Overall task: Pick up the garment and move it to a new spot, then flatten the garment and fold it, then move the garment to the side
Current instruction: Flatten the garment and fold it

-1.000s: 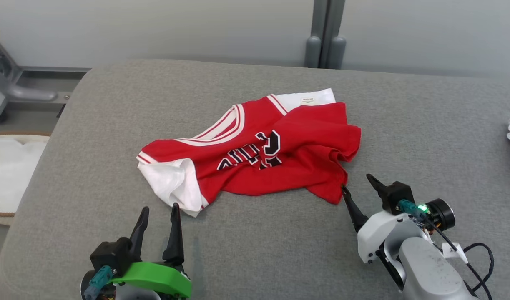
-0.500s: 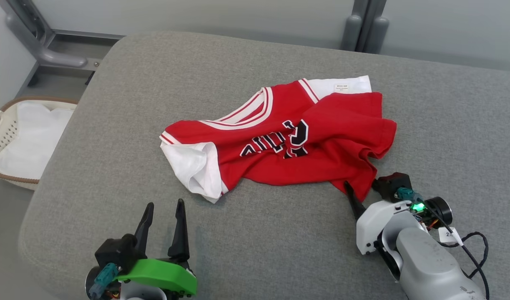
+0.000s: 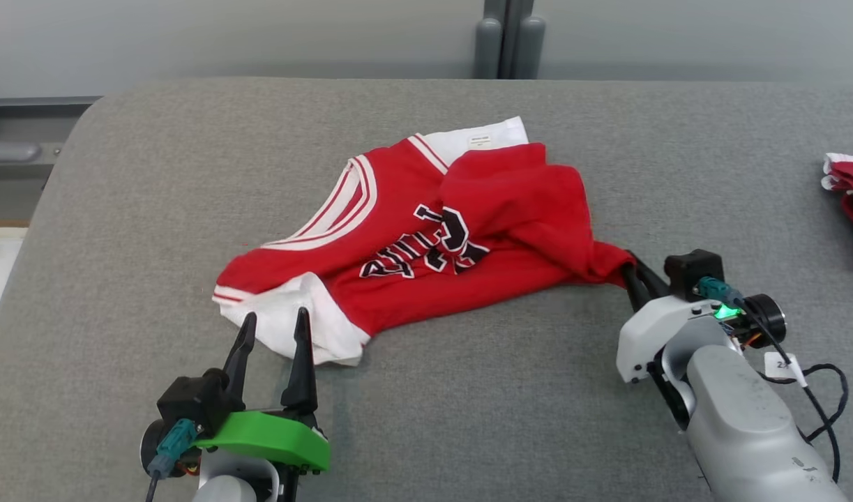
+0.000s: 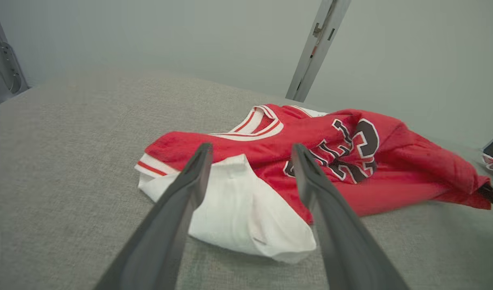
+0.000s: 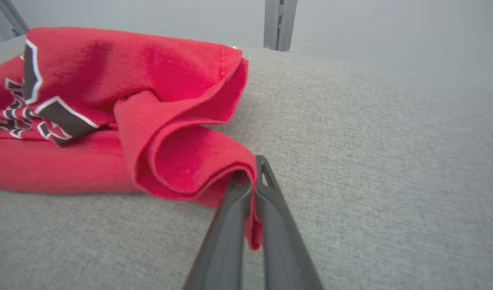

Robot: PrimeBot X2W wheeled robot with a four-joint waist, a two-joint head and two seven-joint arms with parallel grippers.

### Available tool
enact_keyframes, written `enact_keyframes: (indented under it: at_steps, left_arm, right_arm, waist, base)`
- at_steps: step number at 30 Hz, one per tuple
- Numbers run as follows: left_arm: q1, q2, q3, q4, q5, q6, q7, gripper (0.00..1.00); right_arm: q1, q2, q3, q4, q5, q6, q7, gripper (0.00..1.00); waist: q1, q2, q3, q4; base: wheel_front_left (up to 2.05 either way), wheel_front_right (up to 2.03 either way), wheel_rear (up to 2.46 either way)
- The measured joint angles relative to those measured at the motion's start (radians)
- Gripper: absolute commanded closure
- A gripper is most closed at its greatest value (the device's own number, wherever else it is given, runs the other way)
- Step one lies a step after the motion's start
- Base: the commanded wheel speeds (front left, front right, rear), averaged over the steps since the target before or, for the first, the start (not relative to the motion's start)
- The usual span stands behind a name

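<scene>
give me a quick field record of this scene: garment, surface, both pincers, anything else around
garment: red jersey, crumpled, lying on the pad
surface: grey pad
right pincer: shut on the jersey's red corner
left pincer: open, at the white sleeve, gripping nothing
other: red and white cloth at the pad's right edge
stage: one corner grasped, jersey not yet lifted

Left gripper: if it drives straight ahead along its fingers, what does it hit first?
The left gripper, open, would first meet the garment's white sleeve, lying just ahead of its fingertips; the exact gap is unclear.
</scene>
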Motion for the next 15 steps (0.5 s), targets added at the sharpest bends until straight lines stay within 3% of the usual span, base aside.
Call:
enact_keyframes:
  at_steps: [6,15]
  left_arm:
    - [-0.005,0.000,0.007,-0.001,0.006,0.000,0.000,0.00]
    - [-0.006,0.000,0.017,0.001,0.011,-0.001,0.000,0.00]
  right_arm:
    - [0.033,-0.042,-0.124,-0.014,-0.051,0.000,0.008,1.00]
    - [0.081,-0.044,-0.211,-0.061,-0.030,0.000,0.061,1.00]
  waist:
    - [0.0000,0.0000,-0.002,-0.063]
    - [0.0000,0.0000,0.002,-0.111]
  base:
    - [0.00,0.00,0.00]
    - [0.00,0.00,0.00]
